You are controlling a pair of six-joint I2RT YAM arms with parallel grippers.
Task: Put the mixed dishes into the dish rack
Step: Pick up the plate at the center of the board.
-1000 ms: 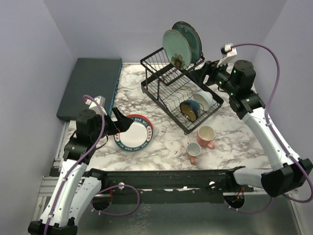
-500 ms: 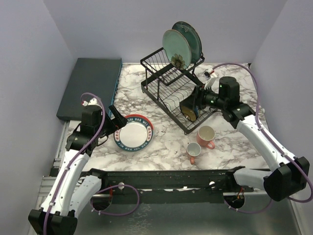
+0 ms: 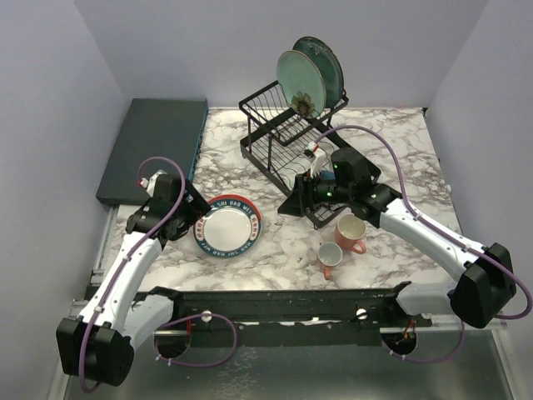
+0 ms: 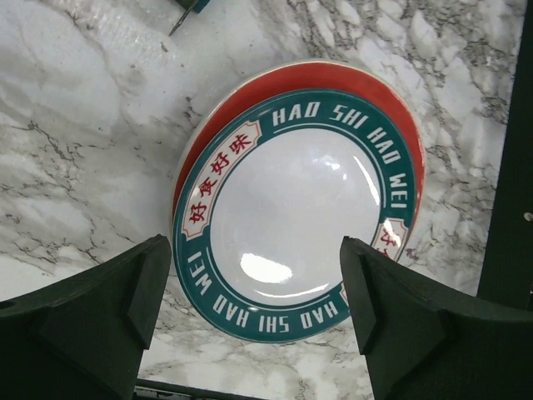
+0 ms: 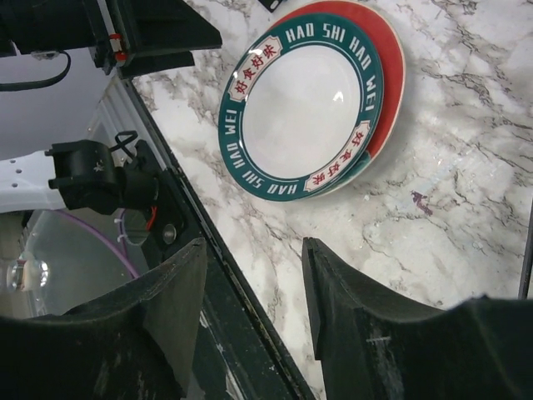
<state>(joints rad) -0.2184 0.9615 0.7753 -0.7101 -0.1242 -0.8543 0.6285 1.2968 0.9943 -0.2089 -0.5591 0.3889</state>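
Gleaming round plate (image 4: 300, 208); veined marble tabletop (image 4: 83, 167)

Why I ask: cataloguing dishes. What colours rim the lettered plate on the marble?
Round lettered plate: teal band, red-and-white panels, white centre; best in left wrist view.

It looks like a robot lab test booth: plain lavender walls (image 3: 208, 50) enclose a marble-patterned counter (image 3: 221, 137), with robot arms (image 3: 433, 229) bolted at its edge.
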